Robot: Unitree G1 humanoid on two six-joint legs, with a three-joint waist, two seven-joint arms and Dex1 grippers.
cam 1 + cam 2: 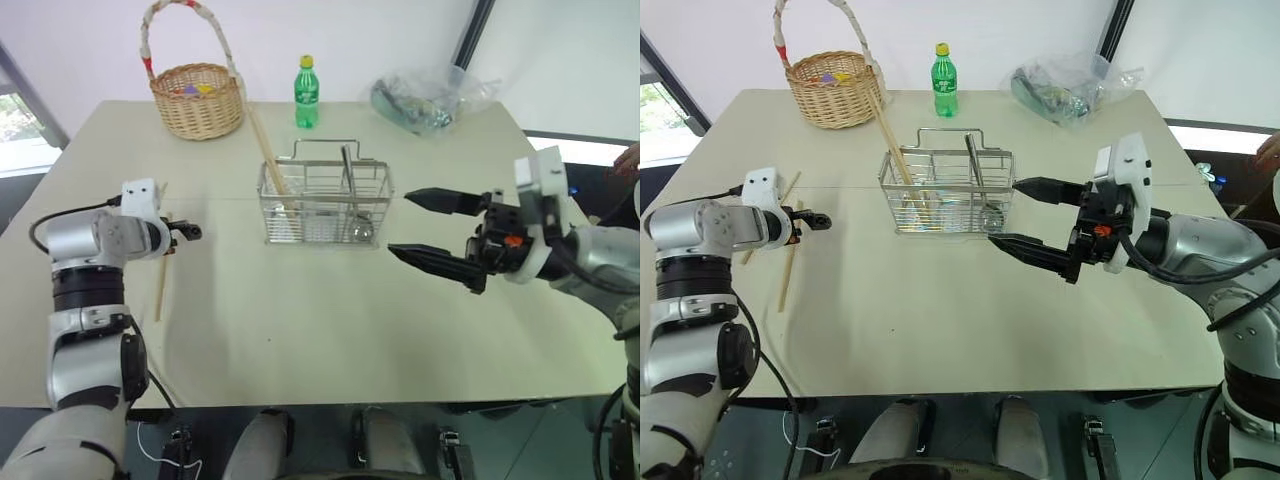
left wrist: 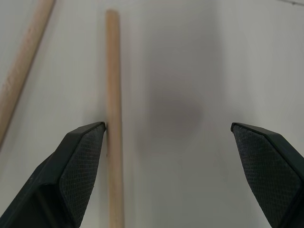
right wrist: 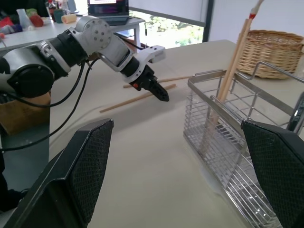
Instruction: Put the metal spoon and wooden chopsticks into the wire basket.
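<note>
my left gripper (image 2: 166,135) hangs spread over two wooden chopsticks (image 1: 788,270) on the table (image 1: 330,320), my right gripper (image 1: 425,227) gapes empty beside the wire basket (image 1: 325,205), which holds the metal spoon (image 1: 352,200) and two leaning chopsticks (image 1: 268,152).

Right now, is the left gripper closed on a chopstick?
No. The left gripper is open, one chopstick lying on the table beside its finger.
</note>
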